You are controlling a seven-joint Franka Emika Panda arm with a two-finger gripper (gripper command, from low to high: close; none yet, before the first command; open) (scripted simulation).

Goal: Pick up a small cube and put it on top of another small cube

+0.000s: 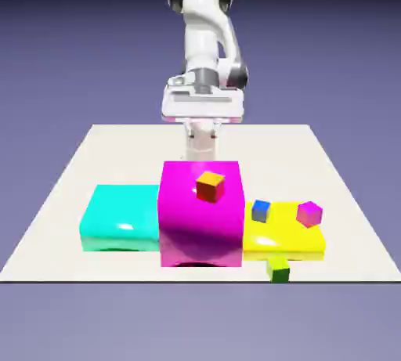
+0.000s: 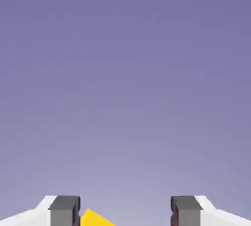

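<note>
The small orange-red cube point(image 1: 210, 185) sitting atop the large magenta block point(image 1: 200, 218) looks light, rigid and smooth-faced, best pinched across two opposite flat sides, while the pincer point(image 2: 125, 213) gapes wide, holding nothing.

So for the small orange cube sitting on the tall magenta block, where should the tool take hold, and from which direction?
From straight above, closing on two opposite vertical faces of the small orange cube. It rests alone on the flat top of the tall magenta block, turned a little relative to the block's edges, so the tool, now open, would probably need to rotate to match.
</note>
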